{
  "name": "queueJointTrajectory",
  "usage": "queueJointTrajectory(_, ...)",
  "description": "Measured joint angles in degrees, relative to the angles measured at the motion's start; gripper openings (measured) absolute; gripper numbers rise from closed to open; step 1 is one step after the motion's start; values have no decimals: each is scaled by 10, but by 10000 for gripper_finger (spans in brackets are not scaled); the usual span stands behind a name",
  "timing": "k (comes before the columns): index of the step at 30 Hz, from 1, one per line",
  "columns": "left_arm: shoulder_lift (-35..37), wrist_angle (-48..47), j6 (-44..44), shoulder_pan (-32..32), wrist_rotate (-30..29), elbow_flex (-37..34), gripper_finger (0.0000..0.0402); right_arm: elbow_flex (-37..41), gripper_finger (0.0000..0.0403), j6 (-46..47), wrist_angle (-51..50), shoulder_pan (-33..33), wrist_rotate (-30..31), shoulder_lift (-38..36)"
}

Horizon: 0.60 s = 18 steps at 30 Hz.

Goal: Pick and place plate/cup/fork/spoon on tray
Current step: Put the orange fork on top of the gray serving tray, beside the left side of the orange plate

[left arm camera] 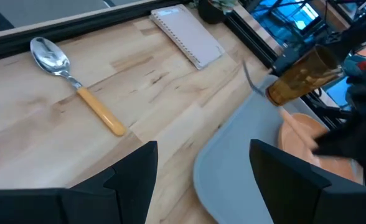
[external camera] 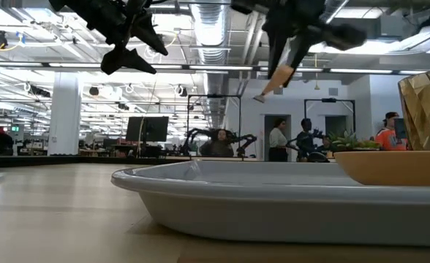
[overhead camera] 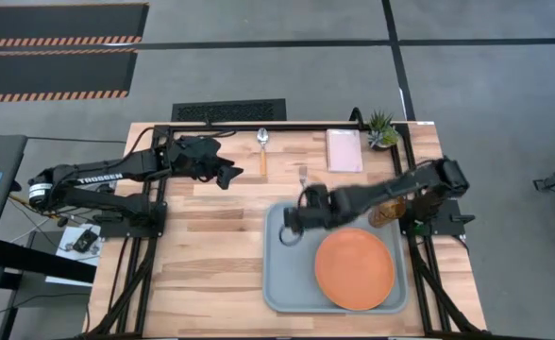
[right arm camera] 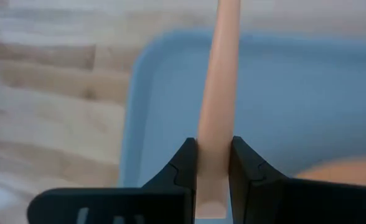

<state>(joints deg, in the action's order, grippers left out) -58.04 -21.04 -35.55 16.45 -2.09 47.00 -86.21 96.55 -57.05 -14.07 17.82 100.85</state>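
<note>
The grey-blue tray (overhead camera: 287, 283) lies at the table's near right. The orange plate (overhead camera: 354, 268) lies flat in it. The amber cup (overhead camera: 387, 213) stands at the tray's far right corner, partly under my right arm. The spoon (overhead camera: 263, 149) lies on the table near the far edge and also shows in the left wrist view (left arm camera: 77, 81). My right gripper (overhead camera: 305, 196) is above the tray's far left part, shut on the fork (external camera: 279, 73), whose tines (overhead camera: 303, 174) point toward the far edge. My left gripper (overhead camera: 226, 175) is open and empty, in the air to the left of the spoon. My right gripper pinches the fork's orange handle near its free end (right arm camera: 213, 155) between its two fingers. The fork runs along the fingers and out ahead of them. It is lifted clear above the tray, slanting down, with the tines (external camera: 258, 98) as its lowest part.
A pale pink pad (overhead camera: 344, 149) and a small potted plant (overhead camera: 382, 129) sit at the table's far right. Bare wood lies to the left of the tray. People stand in the room beyond the table in the low view.
</note>
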Motion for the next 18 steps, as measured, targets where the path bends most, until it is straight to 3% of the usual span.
queueJointTrajectory(9,0,0,6,0,3,0,240,0,55,172,44,-125,-4,67)
queueJointTrajectory(18,0,0,2,0,3,0,240,-14,66,166,145,-160,-62,157)
